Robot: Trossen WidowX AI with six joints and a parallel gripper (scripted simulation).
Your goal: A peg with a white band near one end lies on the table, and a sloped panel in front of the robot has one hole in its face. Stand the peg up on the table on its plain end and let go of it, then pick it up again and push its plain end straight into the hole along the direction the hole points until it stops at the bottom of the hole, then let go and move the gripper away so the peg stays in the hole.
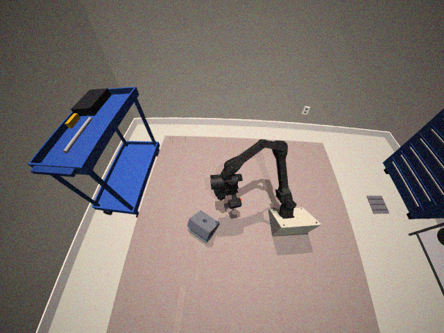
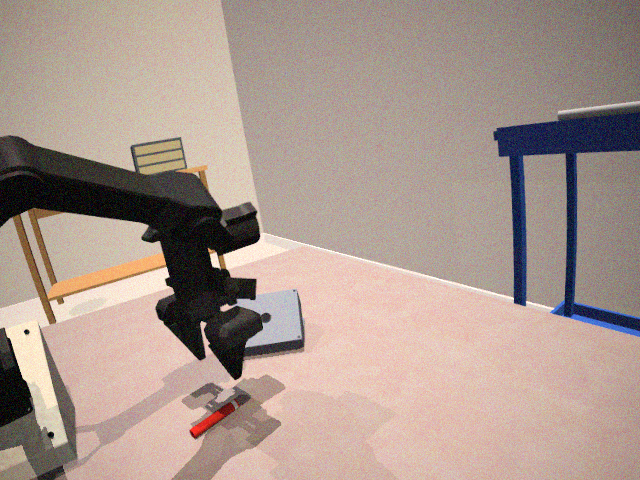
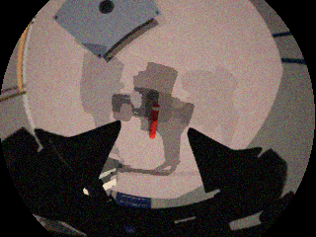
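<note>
The red peg (image 2: pixel 212 418) (image 3: pixel 153 122) lies flat on the pinkish floor mat; its white band is at the end toward the panel. In the top view only a red speck of the peg (image 1: pixel 241 199) shows beside the gripper. My gripper (image 1: pixel 233 207) (image 2: pixel 217 365) (image 3: pixel 156 128) is open and empty. It points down and hangs a little above the peg, its fingers on either side of it in the wrist view. The grey-blue sloped panel (image 1: pixel 200 226) (image 2: pixel 283 322) (image 3: pixel 132 0) sits just beyond, with one dark round hole (image 1: pixel 205 220) (image 2: pixel 266 316) (image 3: pixel 106 7) in its face.
The arm's white base block (image 1: pixel 302 220) (image 2: pixel 31 372) stands near the peg. A blue cart (image 1: pixel 89 132) (image 2: pixel 568 139) stands off the mat's far corner. A wooden shelf table (image 2: pixel 103 276) is by the wall. A dark blue container (image 1: pixel 419 168) is at the right.
</note>
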